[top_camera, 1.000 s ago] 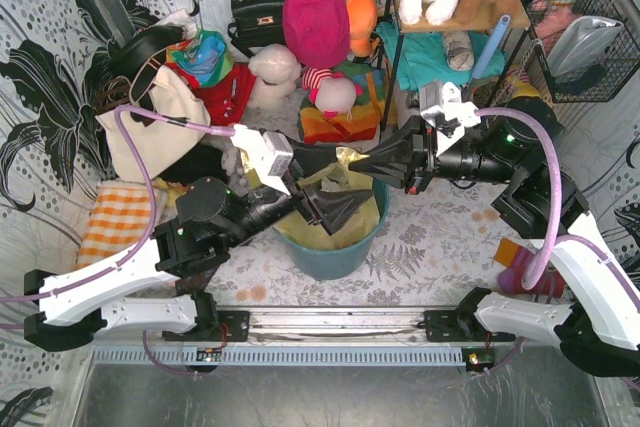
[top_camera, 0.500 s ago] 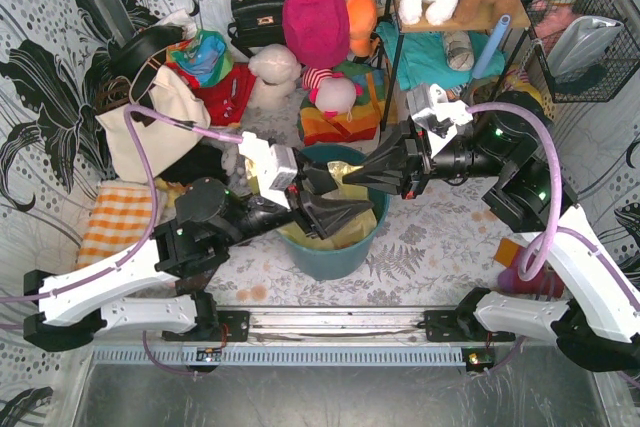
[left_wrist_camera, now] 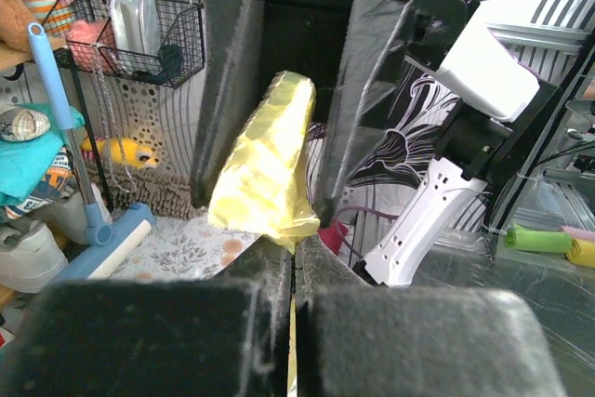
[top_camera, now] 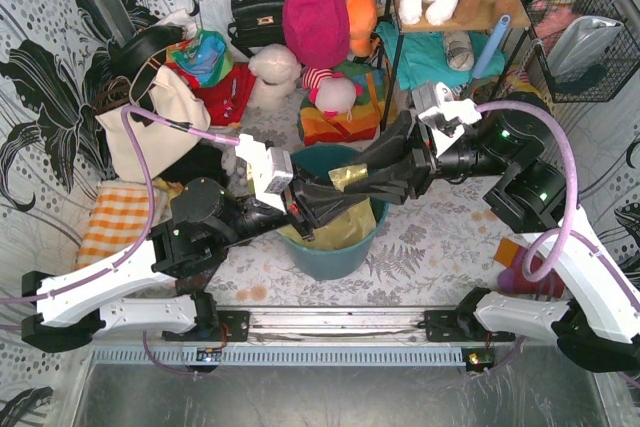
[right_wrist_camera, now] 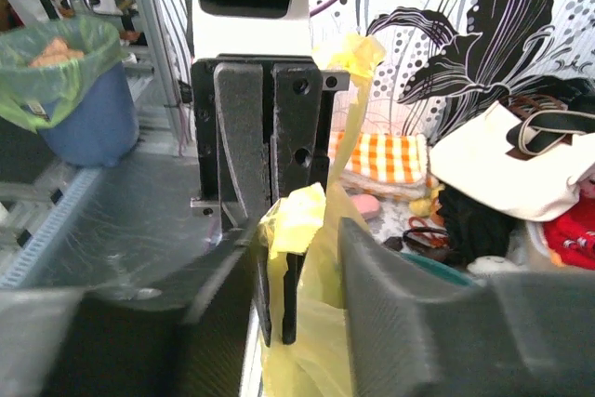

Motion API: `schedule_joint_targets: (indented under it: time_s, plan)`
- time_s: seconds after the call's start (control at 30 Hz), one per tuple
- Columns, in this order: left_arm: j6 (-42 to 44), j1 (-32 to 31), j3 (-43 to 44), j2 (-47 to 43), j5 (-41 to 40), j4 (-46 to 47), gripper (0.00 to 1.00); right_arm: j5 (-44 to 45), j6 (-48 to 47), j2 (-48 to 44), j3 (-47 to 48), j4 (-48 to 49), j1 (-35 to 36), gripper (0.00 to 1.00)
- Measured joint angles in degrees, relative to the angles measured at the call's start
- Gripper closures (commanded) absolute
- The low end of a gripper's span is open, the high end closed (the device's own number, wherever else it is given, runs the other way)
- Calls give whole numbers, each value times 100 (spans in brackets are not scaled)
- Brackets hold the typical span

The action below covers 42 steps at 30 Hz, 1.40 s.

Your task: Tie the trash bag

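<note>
Bag lining the bin at the table's middle, left gripper pinching it tight, right gripper standing ajar around it, seemingly loose, tips crowding together, wrist views showing the pinch that overhead is hiding.

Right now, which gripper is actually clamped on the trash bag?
The left gripper: its jaws are shut on the yellow-green trash bag. The right gripper has its jaws apart, with a strip of the bag between them.

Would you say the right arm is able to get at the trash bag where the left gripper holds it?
Probably yes: the right gripper stands open on either side of the trash bag strip, just beyond the shut left gripper, with nothing in between.
</note>
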Motion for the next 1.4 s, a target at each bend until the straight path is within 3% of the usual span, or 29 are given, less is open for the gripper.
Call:
schedule_joint_targets:
  time_s: [0.1,0.27,0.37,0.53,0.63,0.67,0.7,0.77,0.83,0.93,1.03,1.2,1.4]
  plan:
    - [-2,0,0,2,46,-2,100,105,-24,-35,-2,44,-4,44]
    - [-2,0,0,2,94,0,100,354,-103,-273,-151,37,-4,50]
    - [-2,0,0,0,105,0,100,413,-127,-411,-302,50,-4,62]
    - [-17,0,-63,-55,103,13,100,492,-127,-485,-568,66,-2,73]
    - [-31,2,-136,-105,90,7,98,487,-122,-474,-601,76,-2,92]
    - [-37,2,-142,-111,92,9,93,492,-122,-476,-601,83,-2,98]
    - [-39,0,-144,-116,94,13,81,492,-122,-476,-601,87,-2,100]
    - [-42,2,-144,-125,103,11,43,496,-131,-474,-601,101,-2,100]
    - [-46,0,-149,-140,120,13,30,520,-131,-474,-601,111,-4,100]
    - [-90,0,-164,-192,181,9,22,557,-133,-476,-601,127,-4,100]
    - [-103,0,-179,-273,162,11,22,566,-151,-483,-614,146,-4,100]
    - [-173,0,-210,-450,-131,20,39,527,-173,-564,-772,201,-4,100]
    - [-249,0,-208,-446,-291,35,53,358,-179,-581,-887,280,-4,100]
